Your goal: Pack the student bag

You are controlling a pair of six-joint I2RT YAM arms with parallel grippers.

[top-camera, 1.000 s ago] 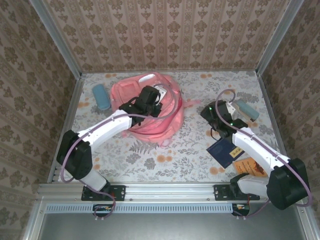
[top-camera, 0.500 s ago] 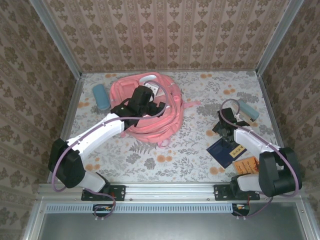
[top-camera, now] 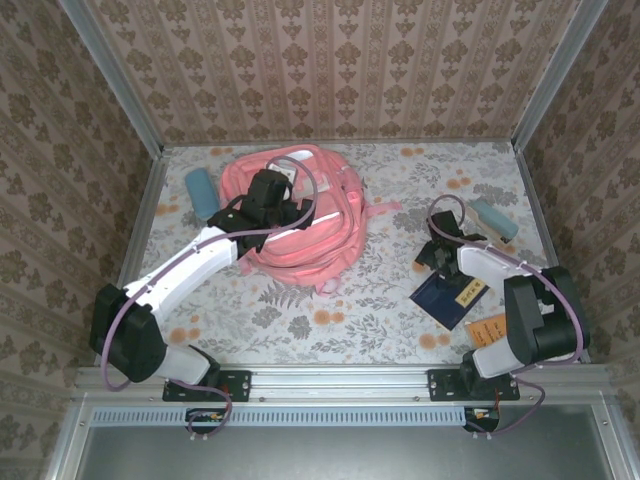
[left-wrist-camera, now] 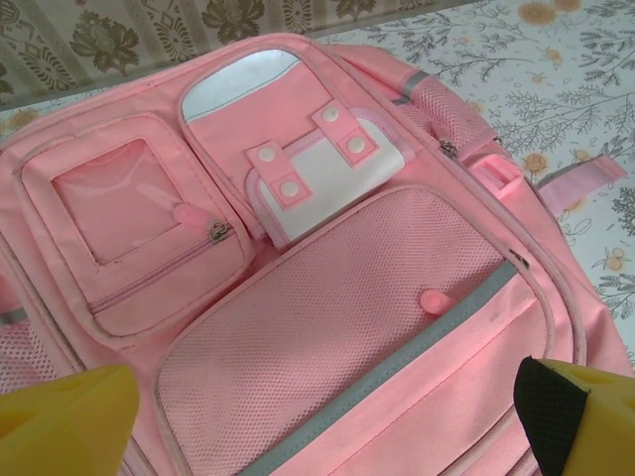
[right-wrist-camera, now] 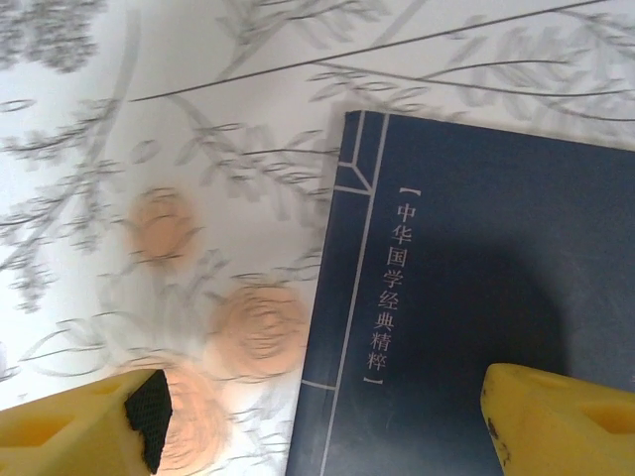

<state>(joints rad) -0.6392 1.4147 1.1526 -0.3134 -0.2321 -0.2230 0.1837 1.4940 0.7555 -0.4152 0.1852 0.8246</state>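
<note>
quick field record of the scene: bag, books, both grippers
student bag: pink, flat on the table, front pockets up
left gripper: open, above the bag's front
right gripper: open, above the dark blue book
dark blue book: flat on the table, right of the bag
orange booklet: beside the book

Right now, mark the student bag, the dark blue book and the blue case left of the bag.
student bag (left-wrist-camera: 377, 307): left wrist view, mesh front pocket.
dark blue book (right-wrist-camera: 476, 288): right wrist view, cover middle.
blue case (top-camera: 203, 193): top external view, its middle.
</note>
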